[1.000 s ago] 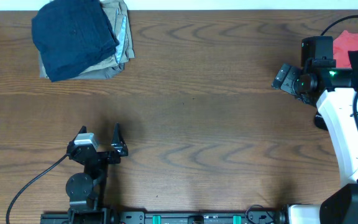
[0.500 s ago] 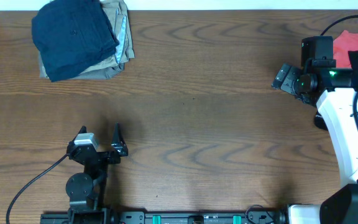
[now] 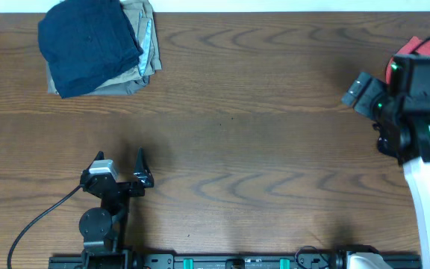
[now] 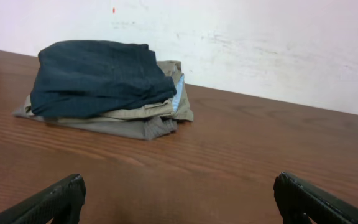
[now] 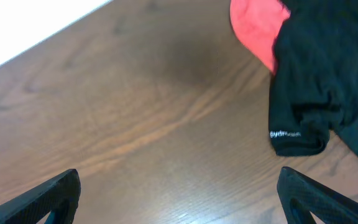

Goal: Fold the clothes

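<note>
One wooden counter point(image 3: 260, 149) is carrying a folded stack at its far left corner, a navy garment point(image 3: 88, 45) lying on khaki garments point(image 3: 144, 52), while a black garment point(image 5: 328, 81) is lying rumpled partly over a red garment point(image 5: 257, 25) at the right edge. Left gripper point(image 3: 120, 161) and right gripper point(image 5: 179, 196) are both showing jaws spread wide, gripping nothing.

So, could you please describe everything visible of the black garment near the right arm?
The black garment is soft, matte fabric, crumpled and unfolded, lying on the wooden table. One hem corner carries small white lettering. Its upper edge overlaps a red garment, and it runs off the frame's right side.
</note>
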### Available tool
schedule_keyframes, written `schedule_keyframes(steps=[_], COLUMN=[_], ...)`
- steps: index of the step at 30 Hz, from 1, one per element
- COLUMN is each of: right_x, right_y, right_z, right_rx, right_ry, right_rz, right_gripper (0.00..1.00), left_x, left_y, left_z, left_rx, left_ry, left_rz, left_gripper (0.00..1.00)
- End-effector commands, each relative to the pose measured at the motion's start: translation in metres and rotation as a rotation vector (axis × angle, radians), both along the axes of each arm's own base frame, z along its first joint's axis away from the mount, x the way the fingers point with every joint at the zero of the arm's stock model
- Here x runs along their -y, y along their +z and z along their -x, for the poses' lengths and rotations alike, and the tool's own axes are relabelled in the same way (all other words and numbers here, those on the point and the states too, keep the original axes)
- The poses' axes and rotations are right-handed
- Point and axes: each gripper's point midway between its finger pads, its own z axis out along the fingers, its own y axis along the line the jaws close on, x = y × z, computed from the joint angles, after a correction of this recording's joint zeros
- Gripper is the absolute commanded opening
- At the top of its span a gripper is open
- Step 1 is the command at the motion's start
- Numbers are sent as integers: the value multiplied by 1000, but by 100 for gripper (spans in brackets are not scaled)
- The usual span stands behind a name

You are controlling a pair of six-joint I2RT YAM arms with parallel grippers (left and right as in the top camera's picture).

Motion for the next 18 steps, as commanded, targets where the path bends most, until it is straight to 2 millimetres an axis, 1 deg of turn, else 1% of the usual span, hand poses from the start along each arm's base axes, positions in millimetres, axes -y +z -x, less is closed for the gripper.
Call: schedule_keyframes(steps=[1,8,13,16,18], right_x=[0,0,1,1,1], right_y=[23,70,92,93,84], right_z=[12,44,66,82,92], right_rx=[76,240,329,348,351], right_ry=[-5,-5,-7,-6,-2], right_rz=[-2,-3,-2,7,3], right_gripper=[99,99,99,99,99], left_x=[1,1,1,1,1], left_y=[-14,-14,-14,-14,-14], left_z=[1,1,1,1,1], left_rx=[-47,-47,-47,-47,-47], left_ry=[-10,-10,-10,-10,-10], left_rz=[-5,-5,-5,-5,-5], left_gripper=[98,98,98,98,98])
